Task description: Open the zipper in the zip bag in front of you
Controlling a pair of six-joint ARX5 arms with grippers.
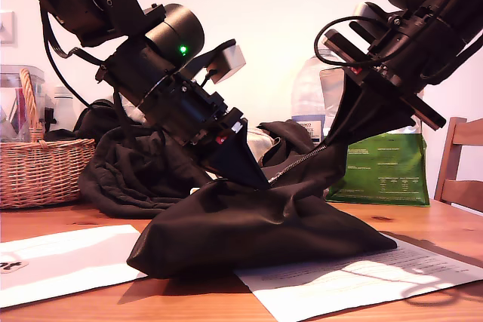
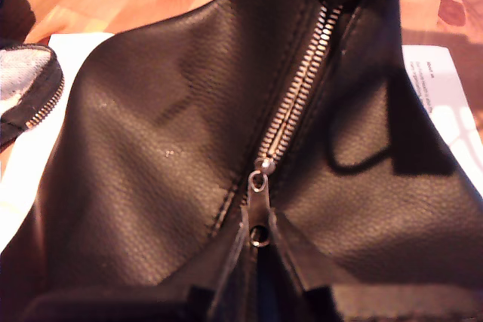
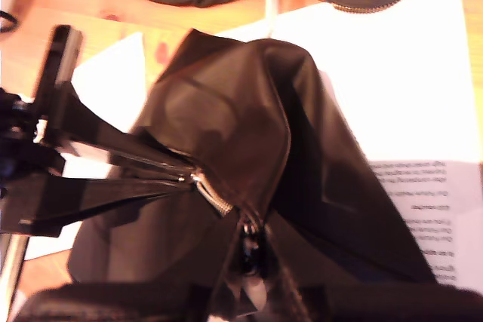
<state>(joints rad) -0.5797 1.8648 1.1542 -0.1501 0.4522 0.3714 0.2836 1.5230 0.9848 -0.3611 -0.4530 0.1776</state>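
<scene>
The black zip bag (image 1: 249,224) rests on white paper, its top edge pulled up taut between both grippers. The zipper (image 1: 298,160) climbs toward the exterior view's right. My first gripper (image 1: 260,180), on the arm at the exterior view's left, is shut on the zipper pull (image 2: 259,209) at the line's lower end. From the slider to the far end the teeth (image 2: 298,88) are parted. My second gripper (image 1: 332,139) is shut on the bag's raised end. In the second wrist view its jaws (image 3: 249,262) pinch the fabric, and my first gripper (image 3: 189,177) meets the zipper (image 3: 213,196).
A dark heap of clothing (image 1: 128,171) lies behind the bag. A wicker basket (image 1: 38,164) stands at the exterior view's left. A green foil pouch (image 1: 389,167), a water bottle (image 1: 313,96) and a wooden chair (image 1: 460,164) are at its right. Paper sheets (image 1: 68,262) cover the wooden table (image 1: 75,216).
</scene>
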